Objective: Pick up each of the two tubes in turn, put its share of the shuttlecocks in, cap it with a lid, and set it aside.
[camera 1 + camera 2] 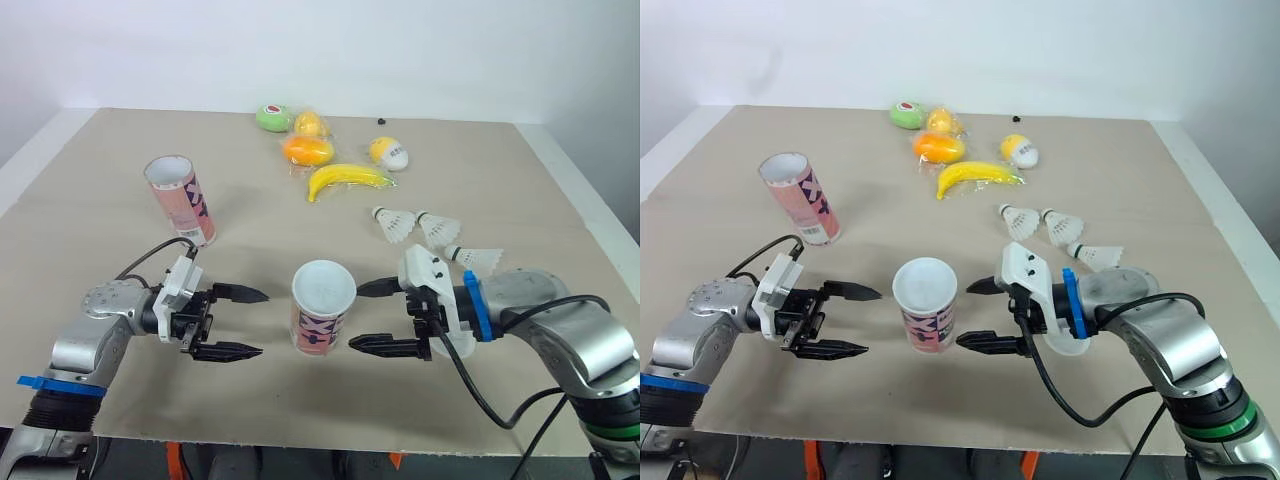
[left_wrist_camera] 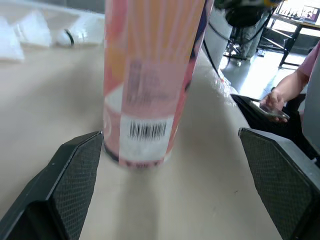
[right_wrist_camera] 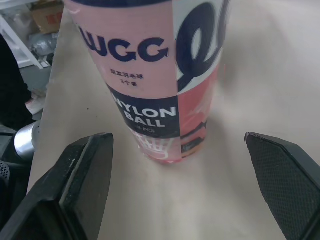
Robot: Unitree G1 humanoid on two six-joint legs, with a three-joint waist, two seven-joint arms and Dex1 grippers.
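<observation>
- the near tube (image 1: pixel 322 305) is standing upright and capped close to the front edge of the table (image 1: pixel 100 200), sitting right between the two grippers.
- the left gripper (image 1: pixel 262 322) is hovering just beside it on the robot's left, fingers spread wide and touching nothing.
- the right gripper (image 1: pixel 354 317) is mirroring that from the other side, its tips parted, pointing at the tube and staying apart from it.
- the far tube (image 1: pixel 182 198) is standing on its base well back on the left, its mouth open.
- the shuttlecocks (image 1: pixel 438 226), three of them, are lying in a loose row on the right, behind the right arm and well apart from both tubes.
- toy fruit is sitting at the back of the table: a banana (image 1: pixel 345 180), an orange piece (image 1: pixel 307 150) just behind it, a green one (image 1: pixel 272 117) and a yellow one (image 1: pixel 311 124) farther back.
- the left wrist view is bringing in the tube's lower side, with a barcode (image 2: pixel 148 130) on a white patch, the pink wall filling the gap between the fingers (image 2: pixel 75 170).
- that same view is catching a person's hand (image 2: pixel 274 100) holding a phone beyond the table edge.
- the right wrist view is giving the opposite face of the tube, where the lettering "nylon ball" (image 3: pixel 142 116) is reading clearly on a dark band, with the tube centred between the wide-set fingers (image 3: pixel 85 175).
</observation>
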